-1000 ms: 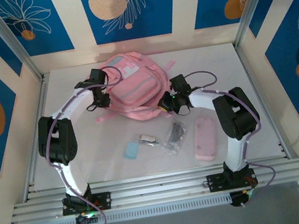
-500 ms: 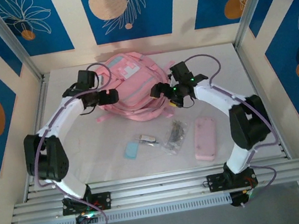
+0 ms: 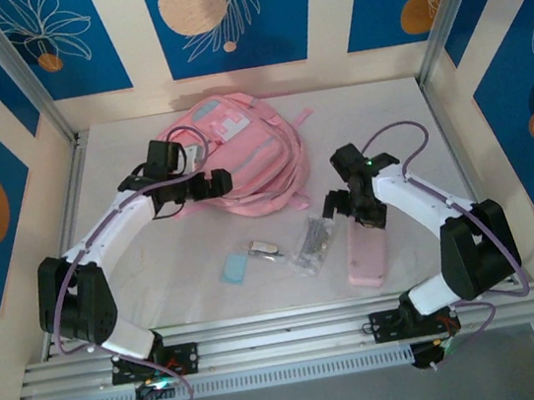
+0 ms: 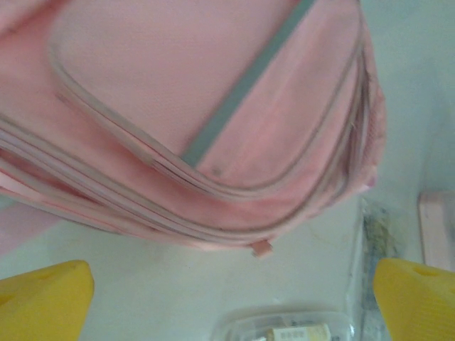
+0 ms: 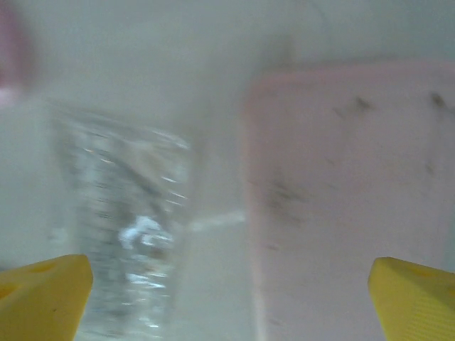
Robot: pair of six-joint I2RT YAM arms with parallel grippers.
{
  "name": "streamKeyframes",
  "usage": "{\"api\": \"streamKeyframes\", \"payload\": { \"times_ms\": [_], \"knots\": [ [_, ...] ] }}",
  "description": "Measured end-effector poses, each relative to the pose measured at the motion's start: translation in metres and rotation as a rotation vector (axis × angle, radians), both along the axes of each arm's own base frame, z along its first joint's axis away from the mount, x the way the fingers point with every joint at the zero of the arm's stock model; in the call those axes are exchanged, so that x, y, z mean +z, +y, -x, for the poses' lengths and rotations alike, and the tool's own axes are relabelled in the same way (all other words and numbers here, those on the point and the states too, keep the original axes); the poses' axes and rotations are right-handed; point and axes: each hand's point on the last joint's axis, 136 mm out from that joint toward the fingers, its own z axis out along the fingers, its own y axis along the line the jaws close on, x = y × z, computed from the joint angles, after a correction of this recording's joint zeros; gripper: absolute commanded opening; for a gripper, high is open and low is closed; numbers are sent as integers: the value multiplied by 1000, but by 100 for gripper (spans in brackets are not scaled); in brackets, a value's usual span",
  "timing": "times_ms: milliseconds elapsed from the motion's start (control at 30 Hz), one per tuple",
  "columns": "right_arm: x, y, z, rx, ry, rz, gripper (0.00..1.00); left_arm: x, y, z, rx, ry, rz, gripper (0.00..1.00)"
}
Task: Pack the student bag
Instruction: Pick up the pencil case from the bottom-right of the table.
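Observation:
The student bag (image 3: 240,149), a big pink backpack with pale blue-grey trim, lies flat at the back middle of the table. In the left wrist view the student bag (image 4: 213,106) shows its front pocket and zip lines. My left gripper (image 3: 217,182) hovers at the bag's near-left edge, and this gripper (image 4: 227,305) is open wide with nothing between its yellow fingertips (image 4: 43,298). My right gripper (image 3: 350,210) hangs over the top end of the pale pink pencil case (image 3: 365,246). It (image 5: 227,298) is open and empty above the pencil case (image 5: 348,199).
A clear plastic bag of dark small parts (image 3: 315,241) lies left of the pencil case and appears blurred as the clear bag (image 5: 121,234). A small clear box (image 3: 264,249) and a light blue card (image 3: 235,267) lie in front of the bag. Panel walls enclose the table.
My right gripper left the bag's right side and swung toward me, down over the pencil case. My left gripper shifted right along the bag's near edge.

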Motion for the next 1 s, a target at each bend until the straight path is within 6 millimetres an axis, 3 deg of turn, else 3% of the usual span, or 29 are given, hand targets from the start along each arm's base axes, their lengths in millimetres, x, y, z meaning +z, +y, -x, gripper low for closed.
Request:
{"api": "streamKeyframes", "payload": {
  "times_ms": [100,367,800,867,967,1000],
  "knots": [
    [-11,-14,19,-28,49,41,99,1,-8,8,-14,6,26,100],
    [-32,-26,38,-51,94,73,99,3,-10,13,-19,17,48,100],
    [-61,-13,60,-37,131,-37,100,-1,-13,18,-9,35,91,100],
    [-61,-13,59,-37,131,-39,95,-1,-13,18,-9,32,91,100],
    [-60,-13,59,-34,127,-36,79,0,-15,18,-26,18,80,100],
    [-59,-13,58,-32,121,-38,79,1,-15,17,-34,7,70,100]
  ]
}}
